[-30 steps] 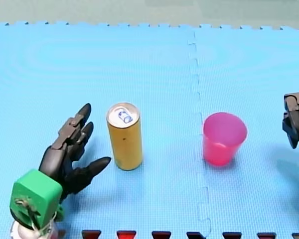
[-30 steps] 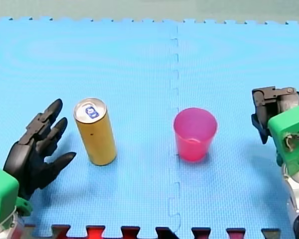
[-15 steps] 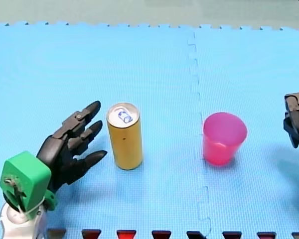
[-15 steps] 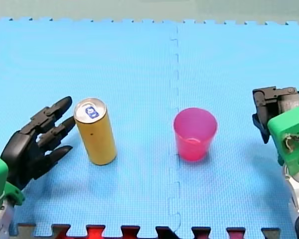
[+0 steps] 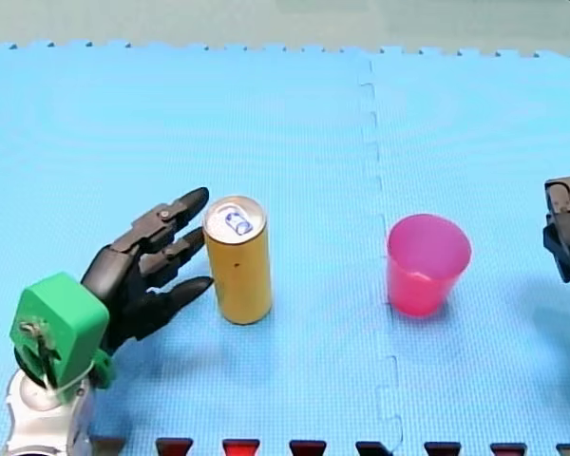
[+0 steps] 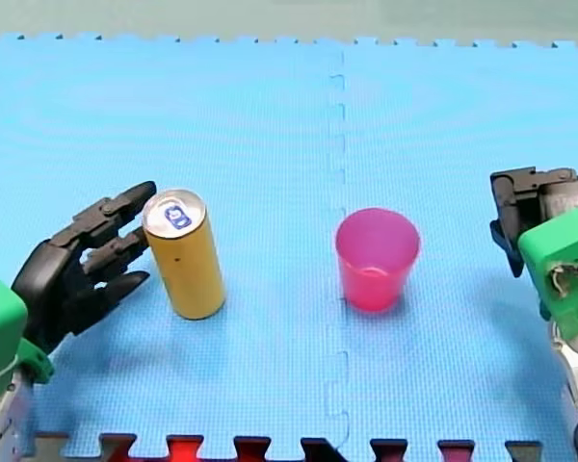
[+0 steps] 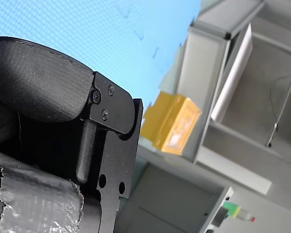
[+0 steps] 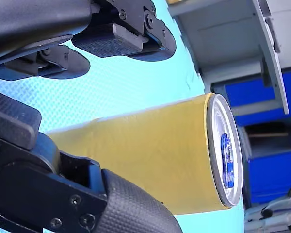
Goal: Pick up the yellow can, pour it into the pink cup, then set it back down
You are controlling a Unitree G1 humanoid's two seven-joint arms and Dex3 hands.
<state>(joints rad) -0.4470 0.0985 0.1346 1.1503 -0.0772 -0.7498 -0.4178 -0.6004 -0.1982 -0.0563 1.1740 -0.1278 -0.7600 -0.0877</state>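
Yellow can [image 5: 237, 261] upright, long axis vertical

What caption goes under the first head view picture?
Left hand open beside the upright yellow can, pink cup apart on the blue mat, right hand past the cup.

We see a blue foam mat [image 5: 266, 123] made of interlocking tiles, with a toothed seam [image 5: 372, 142] running from the far edge towards us, right of centre. Red tabs [image 5: 240, 446] line the mat's near edge, and a grey-green strip of floor [image 5: 266, 19] lies beyond its far edge. In the first wrist view, a yellow box [image 7: 170, 123] sits beside a grey shelf unit [image 7: 208, 87], with a white panel [image 7: 235, 73] leaning in it and a thin cable [image 7: 281, 107] hanging behind. In the second wrist view, we make out blue panels [image 8: 269, 92] under a grey shelf [image 8: 223, 29].
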